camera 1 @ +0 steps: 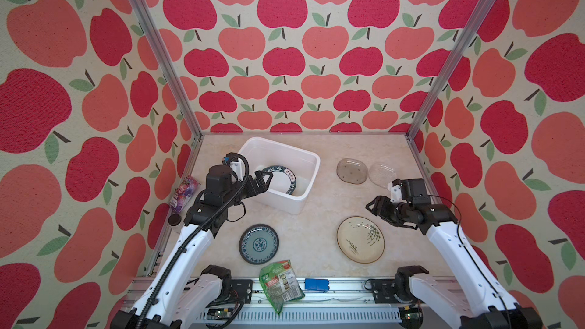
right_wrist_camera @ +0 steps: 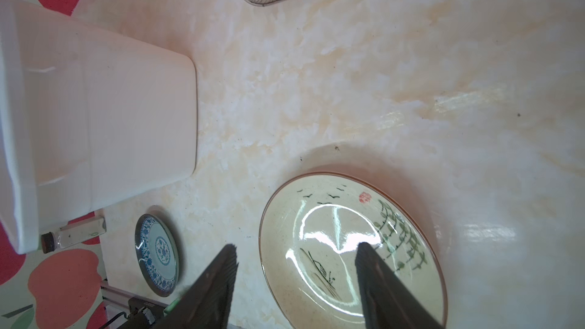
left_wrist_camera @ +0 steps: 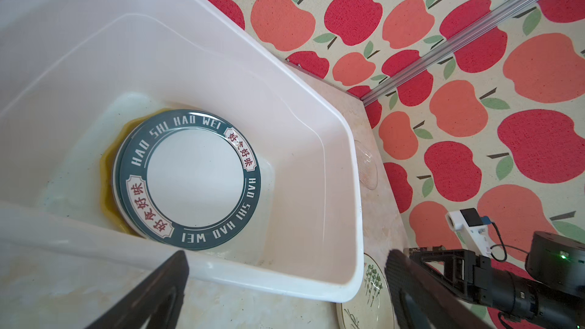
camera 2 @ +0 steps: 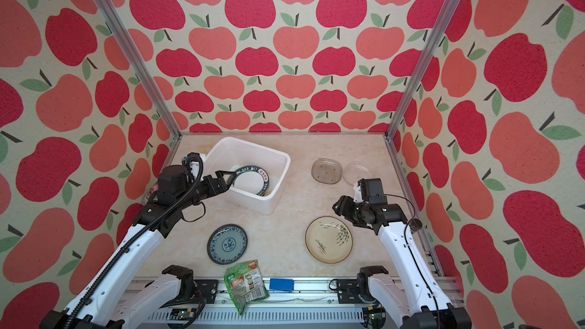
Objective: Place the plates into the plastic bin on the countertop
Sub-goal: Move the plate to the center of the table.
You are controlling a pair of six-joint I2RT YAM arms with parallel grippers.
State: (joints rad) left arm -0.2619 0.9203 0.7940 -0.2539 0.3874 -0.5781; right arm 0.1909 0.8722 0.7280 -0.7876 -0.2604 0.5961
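While parted and empty as now, bring the right gripper (right_wrist_camera: 297,246) down onto the rim of the cream plate with the plant sketch (right_wrist_camera: 323,226), lying flat on the countertop (right_wrist_camera: 348,74) close beneath and not yet touched. Set one finger over the lip and work the other under it. Judged a shallow, glossy rim, likely to slip, so bite deep and clench firmly before lifting. Raise one edge first to break free of the surface.

Carry across to the plastic bin (camera 1: 294,204), well apart toward the left of the counter. Lower inside rather than dropping, onto the white plate with the dark green lettered rim (left_wrist_camera: 194,178), already resting there over a yellow one (left_wrist_camera: 106,166).

Mind the left gripper (camera 1: 264,178), spread wide, holding nothing, poised over the bin's near wall. Draw it clear first to avoid a clash.

Not yet in the bin, all flat on the counter: blue-green patterned plate (camera 1: 259,243), smoky glass plate (camera 1: 352,170), clear glass plate (camera 1: 381,175) right against it, touching or overlapping, hard to tell.
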